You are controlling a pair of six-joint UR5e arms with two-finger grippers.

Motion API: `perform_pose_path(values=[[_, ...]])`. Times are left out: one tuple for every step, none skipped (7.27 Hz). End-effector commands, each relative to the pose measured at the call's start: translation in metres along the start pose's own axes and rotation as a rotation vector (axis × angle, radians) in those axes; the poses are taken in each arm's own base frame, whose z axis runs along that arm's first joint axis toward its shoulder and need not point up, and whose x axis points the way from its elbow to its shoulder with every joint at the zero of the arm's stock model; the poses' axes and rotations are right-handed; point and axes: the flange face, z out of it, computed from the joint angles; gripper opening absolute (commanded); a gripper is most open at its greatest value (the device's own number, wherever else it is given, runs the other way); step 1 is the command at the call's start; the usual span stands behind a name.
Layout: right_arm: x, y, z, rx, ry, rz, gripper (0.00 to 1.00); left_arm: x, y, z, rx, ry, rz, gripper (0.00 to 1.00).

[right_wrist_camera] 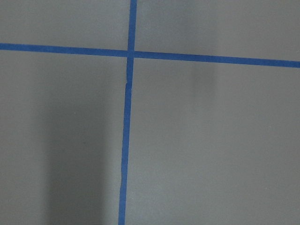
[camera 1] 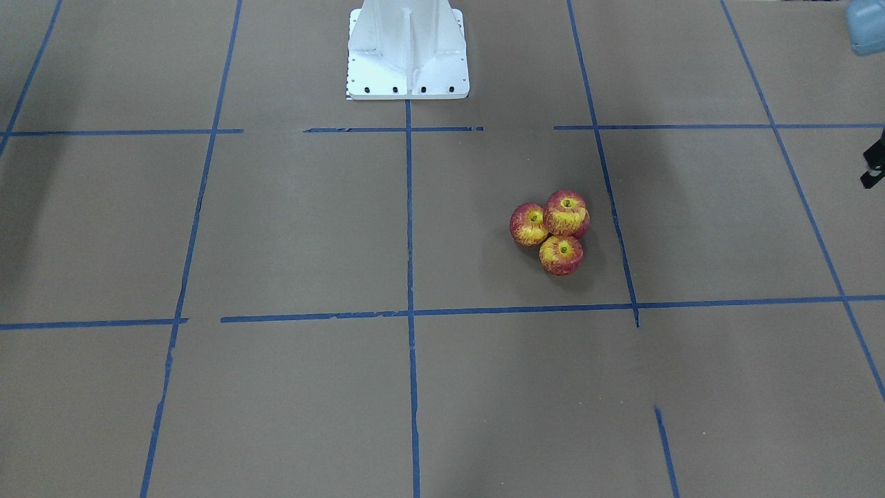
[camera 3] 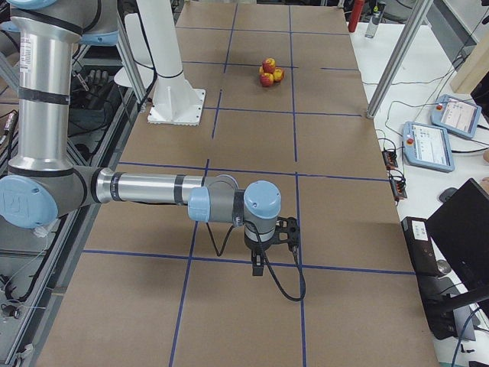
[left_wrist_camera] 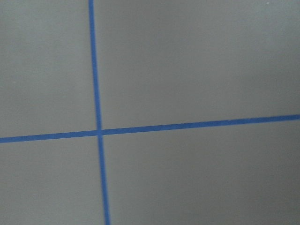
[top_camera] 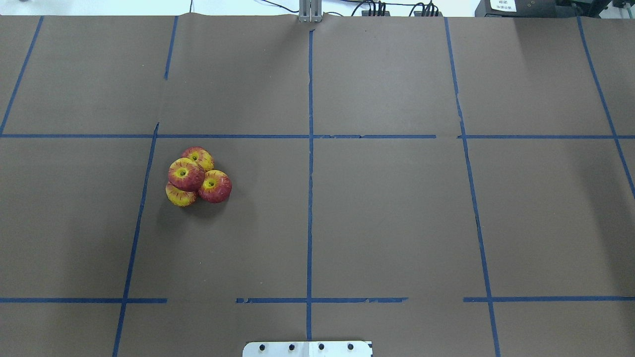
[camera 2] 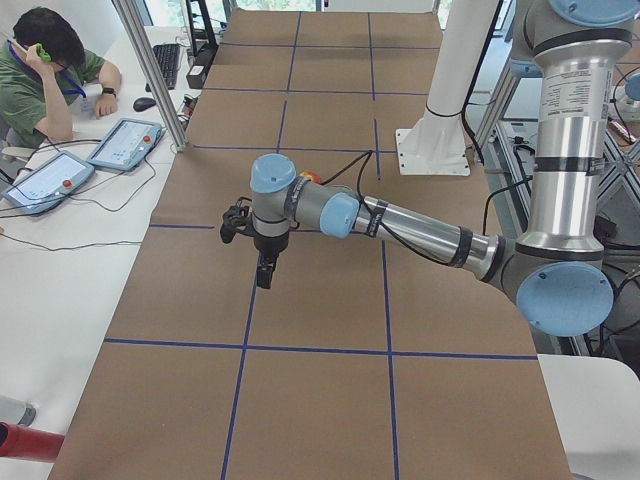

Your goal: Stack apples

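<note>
Overhead exterior, four apples (top_camera: 186, 174) heaped, front-facing shows three, cannot tell whether jaws clench.

Matt brown paper (top_camera: 387, 213) all round the base (camera 1: 408, 62), smooth, lightly creased at the seams. Gridded with thin blue tape (top_camera: 310, 198), dull, frayed and broken in spots just ahead of the base. Base itself of white painted metal, smooth with a soft sheen, dark bolt heads along its plate. Apples (top_camera: 186, 174) ahead of the base glossy and hard, like painted plastic, red streaked with yellow. Beside the base, left arm (camera 2: 420, 228) and right arm (camera 3: 145, 187) of silvery satin metal tubing with smooth pale-blue plastic caps (camera 3: 261, 202) at the joints. Left gripper (camera 2: 265, 275) and right gripper (camera 3: 258, 266) matt black, plastic or metal not told apart.
</note>
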Motion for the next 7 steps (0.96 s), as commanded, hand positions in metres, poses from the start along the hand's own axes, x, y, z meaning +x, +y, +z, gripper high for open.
perform_pose_path(values=[[0.0, 0.0, 0.0, 0.0, 0.0, 0.0, 1.0, -0.092, 0.037, 0.001, -0.069, 0.0, 0.037, 1.0], [0.0, 0.0, 0.0, 0.0, 0.0, 0.0, 1.0, -0.103, 0.052, 0.015, -0.091, 0.01, 0.016, 1.0], [0.0, 0.0, 0.0, 0.0, 0.0, 0.0, 1.0, -0.103, 0.067, 0.024, -0.097, 0.075, -0.006, 1.0], [0.0, 0.0, 0.0, 0.0, 0.0, 0.0, 1.0, -0.1, 0.076, 0.028, -0.085, 0.116, -0.008, 1.0], [0.0, 0.0, 0.0, 0.0, 0.0, 0.0, 1.0, -0.099, 0.075, 0.024, -0.081, 0.101, 0.0, 1.0], [0.0, 0.0, 0.0, 0.0, 0.0, 0.0, 1.0, -0.096, 0.071, 0.02, -0.074, 0.098, 0.009, 1.0], [0.0, 0.0, 0.0, 0.0, 0.0, 0.0, 1.0, -0.098, 0.068, 0.022, -0.076, 0.098, 0.007, 1.0]])
